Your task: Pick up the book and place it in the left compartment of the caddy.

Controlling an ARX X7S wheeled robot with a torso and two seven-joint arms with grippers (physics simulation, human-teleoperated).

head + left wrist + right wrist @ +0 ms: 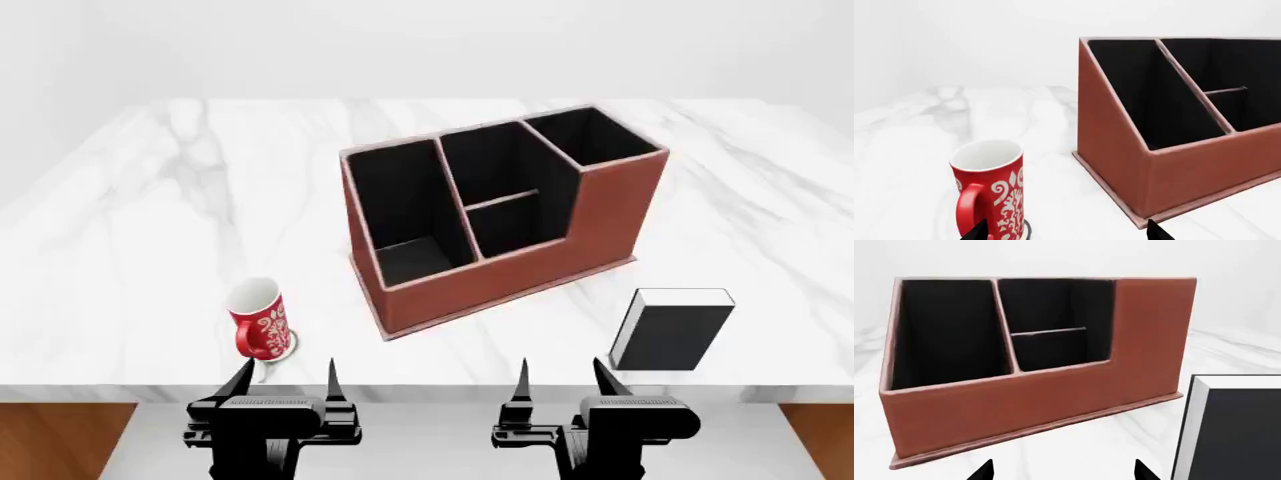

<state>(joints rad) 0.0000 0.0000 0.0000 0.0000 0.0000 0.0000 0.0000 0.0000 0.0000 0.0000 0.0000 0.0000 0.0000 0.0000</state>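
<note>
Beside the leather-look caddy [514, 270] lies the thick matte-black book [671, 331].

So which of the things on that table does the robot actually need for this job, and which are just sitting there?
Needed:
- the book, standing upright near the table's front edge
- the caddy, with its left compartment as the target

Just lying about:
- the red mug, standing on the table left of the caddy

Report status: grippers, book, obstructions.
Left gripper and right gripper open, empty. Book upright on table, untouched. Left compartment empty; path unobstructed.
</note>
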